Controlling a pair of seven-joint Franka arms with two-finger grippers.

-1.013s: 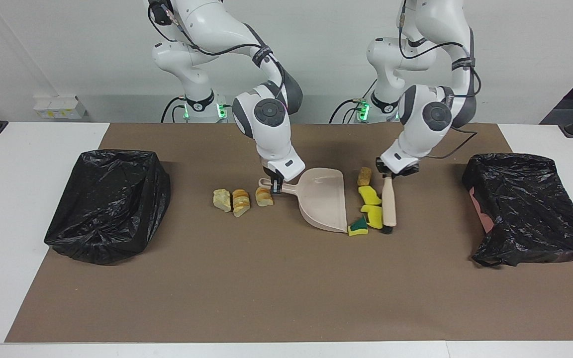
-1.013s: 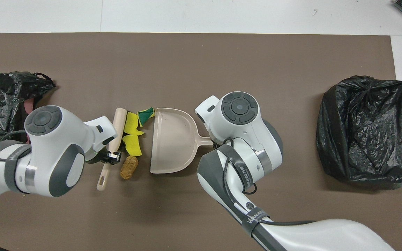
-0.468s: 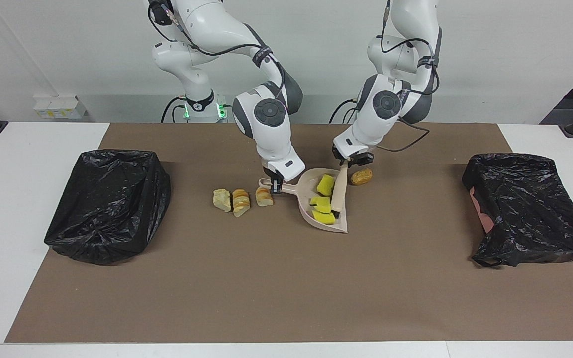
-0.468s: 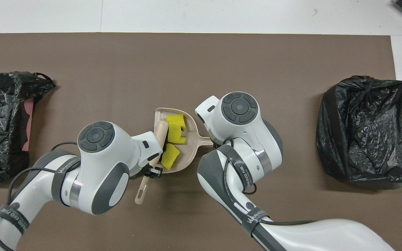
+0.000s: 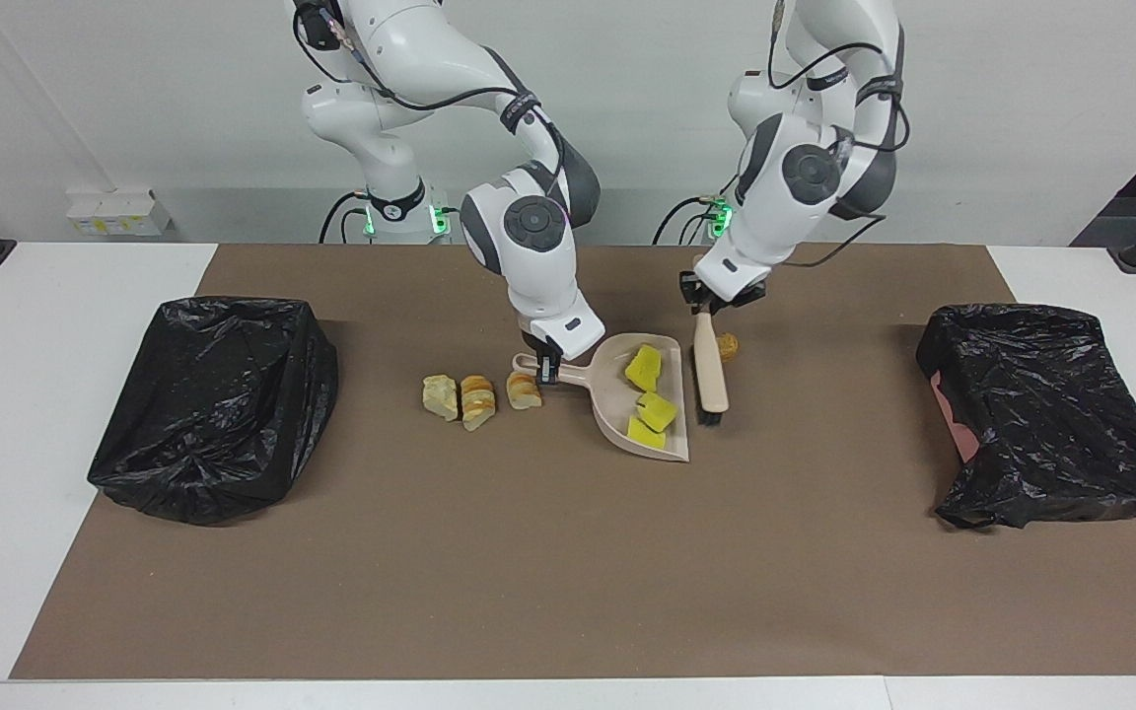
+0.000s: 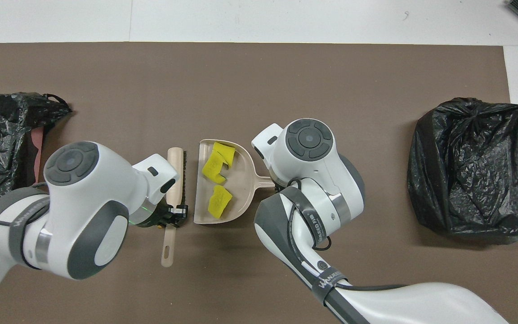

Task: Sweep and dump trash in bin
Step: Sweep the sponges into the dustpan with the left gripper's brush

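Two black-lined bins (image 5: 218, 404) sit at either end of the table (image 5: 548, 572). The dustpan (image 5: 649, 434), loaded with three sponge pieces (image 5: 655, 409), is pinched at its handle by the right gripper (image 5: 547, 371); the brush (image 5: 709, 373) is clamped by the left gripper (image 5: 705, 306), just beside the pan. A brown lump (image 5: 726, 344) beside the brush and three bread chunks (image 5: 477, 396) by the pan handle are unswept; low strokes toward the pan mouth are advised, pan lip kept flat.

place: lab | evidence: two robot arms (image 5: 529, 237), bare white wall (image 5: 134, 99)
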